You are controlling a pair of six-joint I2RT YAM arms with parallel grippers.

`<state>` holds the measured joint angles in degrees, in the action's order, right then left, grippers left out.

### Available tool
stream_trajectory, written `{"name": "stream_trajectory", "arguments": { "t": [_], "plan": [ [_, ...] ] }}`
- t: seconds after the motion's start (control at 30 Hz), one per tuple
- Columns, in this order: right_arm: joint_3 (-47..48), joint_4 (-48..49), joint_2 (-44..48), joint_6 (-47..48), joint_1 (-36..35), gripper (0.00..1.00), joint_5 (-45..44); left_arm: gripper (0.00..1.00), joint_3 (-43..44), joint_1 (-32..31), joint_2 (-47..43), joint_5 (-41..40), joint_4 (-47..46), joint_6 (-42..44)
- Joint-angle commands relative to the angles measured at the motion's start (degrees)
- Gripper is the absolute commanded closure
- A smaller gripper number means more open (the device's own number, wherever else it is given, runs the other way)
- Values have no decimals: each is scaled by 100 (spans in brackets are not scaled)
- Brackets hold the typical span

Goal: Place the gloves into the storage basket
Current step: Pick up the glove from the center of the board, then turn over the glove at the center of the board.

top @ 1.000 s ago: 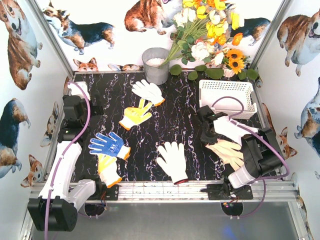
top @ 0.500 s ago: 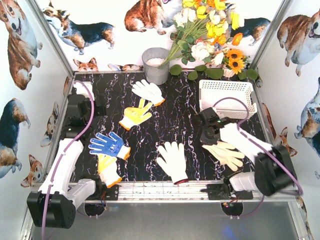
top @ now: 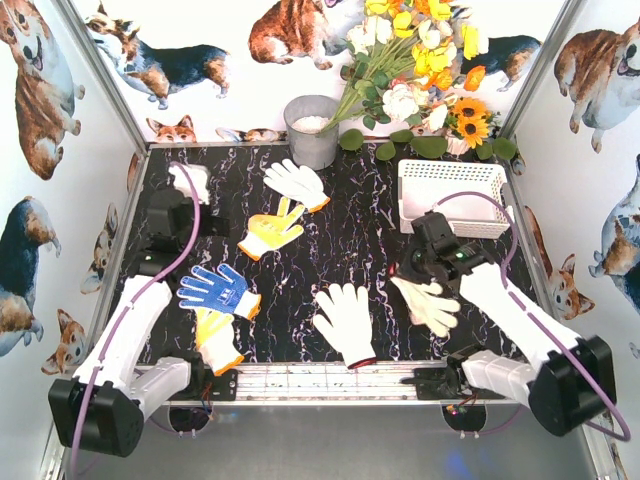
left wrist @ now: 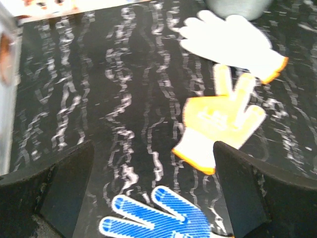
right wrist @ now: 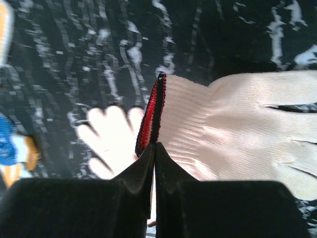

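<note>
My right gripper point(right wrist: 154, 145) is shut on the red-edged cuff of a beige glove point(right wrist: 237, 134), which hangs from it above the table. From above, that gripper point(top: 405, 272) and the beige glove point(top: 430, 302) sit just in front of the white lattice storage basket point(top: 455, 225). My left gripper point(left wrist: 158, 173) stands open and holds nothing, above the fingers of a blue-palmed glove point(left wrist: 163, 220). A yellow-palmed glove point(left wrist: 223, 121) and a white glove point(left wrist: 233, 42) lie beyond it. A white red-cuffed glove point(top: 345, 318) and another yellow glove point(top: 215, 340) lie near the front edge.
A grey metal bucket point(top: 312, 130) stands at the back centre, with a bunch of flowers point(top: 420, 70) leaning over the basket's far side. Frame posts and printed walls close in the table on both sides. The left gripper point(top: 205, 222) is at the left edge.
The right gripper has shut on the beige glove's cuff and lifted it off the table. The left arm has shifted slightly to the right.
</note>
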<state>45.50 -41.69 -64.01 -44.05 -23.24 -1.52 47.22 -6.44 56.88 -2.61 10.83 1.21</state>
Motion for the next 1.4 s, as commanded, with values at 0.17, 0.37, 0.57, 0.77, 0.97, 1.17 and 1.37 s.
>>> {"name": "stream_trajectory", "arguments": {
  "t": [0.17,0.37,0.57,0.77,0.97,1.17,1.37],
  "plan": [
    [17,1421,717,-1111,-161,100,471,0,-695,-1616,42,1299,-1281,-2106],
    [-55,1913,829,-1483,-213,100,557,0,-1265,-3711,246,217,-2812,-3256],
    [-81,2205,1001,-1780,-259,100,509,0,-1026,-4849,1178,-388,-3546,-3400],
    [-11,2113,1150,-1786,-264,100,471,0,-702,-5254,2232,-504,-4534,-3881],
    [-84,2167,1316,-1868,-266,100,434,0,-195,-5445,2863,-611,-4764,-3898],
    [-91,2116,1431,-1883,-267,100,463,20,26,-5505,3345,-891,-4743,-3918],
    [-57,1880,1577,-1716,-259,100,443,53,231,-5504,3534,-1153,-4630,-3691]
  ]
}}
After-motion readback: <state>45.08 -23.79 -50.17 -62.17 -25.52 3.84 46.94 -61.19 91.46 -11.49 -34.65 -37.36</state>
